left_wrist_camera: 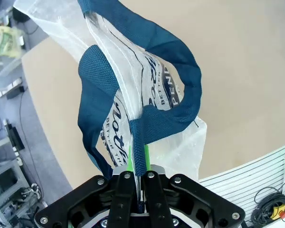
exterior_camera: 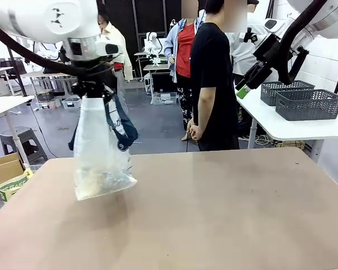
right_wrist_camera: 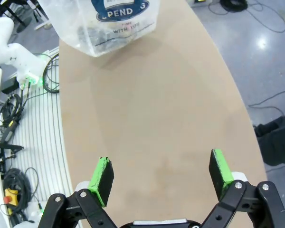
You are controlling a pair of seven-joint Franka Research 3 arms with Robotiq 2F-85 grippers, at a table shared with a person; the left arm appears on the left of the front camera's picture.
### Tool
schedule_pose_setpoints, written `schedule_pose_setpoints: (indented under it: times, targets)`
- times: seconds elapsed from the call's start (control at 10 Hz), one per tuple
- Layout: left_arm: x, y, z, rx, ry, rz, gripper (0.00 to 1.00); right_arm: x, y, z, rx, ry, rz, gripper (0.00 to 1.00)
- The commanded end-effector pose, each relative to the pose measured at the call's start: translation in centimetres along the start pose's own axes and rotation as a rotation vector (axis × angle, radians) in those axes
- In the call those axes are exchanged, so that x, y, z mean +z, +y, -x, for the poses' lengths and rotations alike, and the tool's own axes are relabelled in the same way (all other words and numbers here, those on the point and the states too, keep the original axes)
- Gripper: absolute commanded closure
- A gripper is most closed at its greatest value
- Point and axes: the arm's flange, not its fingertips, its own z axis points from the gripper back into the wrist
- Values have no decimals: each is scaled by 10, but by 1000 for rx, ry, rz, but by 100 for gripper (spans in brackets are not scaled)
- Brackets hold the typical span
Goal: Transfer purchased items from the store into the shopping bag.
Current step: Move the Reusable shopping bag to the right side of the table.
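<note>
The shopping bag [exterior_camera: 98,146], whitish translucent plastic with navy straps, hangs over the left part of the brown table [exterior_camera: 214,214], its bottom close to the tabletop. My left gripper [exterior_camera: 93,93] holds it from above. In the left wrist view that gripper [left_wrist_camera: 138,166] is shut on a navy strap [left_wrist_camera: 140,137]. Purchased items [exterior_camera: 96,181] show as yellowish and dark shapes through the bag's bottom [right_wrist_camera: 92,35]. My right gripper [exterior_camera: 243,90] is raised at the upper right; in its wrist view it [right_wrist_camera: 161,173] stands open and empty above the table. I cannot tell which basket is the store.
Two dark grey lattice baskets [exterior_camera: 308,104] stand on a white side table [exterior_camera: 304,126] at the back right. A person in black [exterior_camera: 211,84] stands beyond the table's far edge, with others farther off. A cardboard box [exterior_camera: 5,171] sits off the left edge.
</note>
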Motion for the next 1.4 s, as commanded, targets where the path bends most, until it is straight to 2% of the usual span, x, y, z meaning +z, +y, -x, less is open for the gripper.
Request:
schedule_pose_setpoints:
  times: [0.0, 0.1, 0.5, 0.6, 0.9, 1.0, 1.3]
  targets:
    - [-4, -3, 15, 30, -27, 28, 100, 2, 0, 0, 8, 21, -6, 0]
    - [0, 0, 0, 0, 0, 0, 100, 2, 0, 0, 8, 21, -6, 0]
    - [0, 0, 0, 0, 0, 0, 100, 2, 0, 0, 8, 21, -6, 0]
    - [-13, -4, 5, -4, 25, 5, 100, 2, 0, 0, 8, 21, -6, 0]
    - [-6, 35, 16, 5, -35, 34, 100, 2, 0, 0, 8, 21, -6, 0]
    - [-6, 51, 21, -18, -83, 66, 100, 2, 0, 0, 8, 21, -6, 0]
    - [-11, 97, 43, -60, -119, 103, 100, 2, 0, 0, 8, 21, -6, 0]
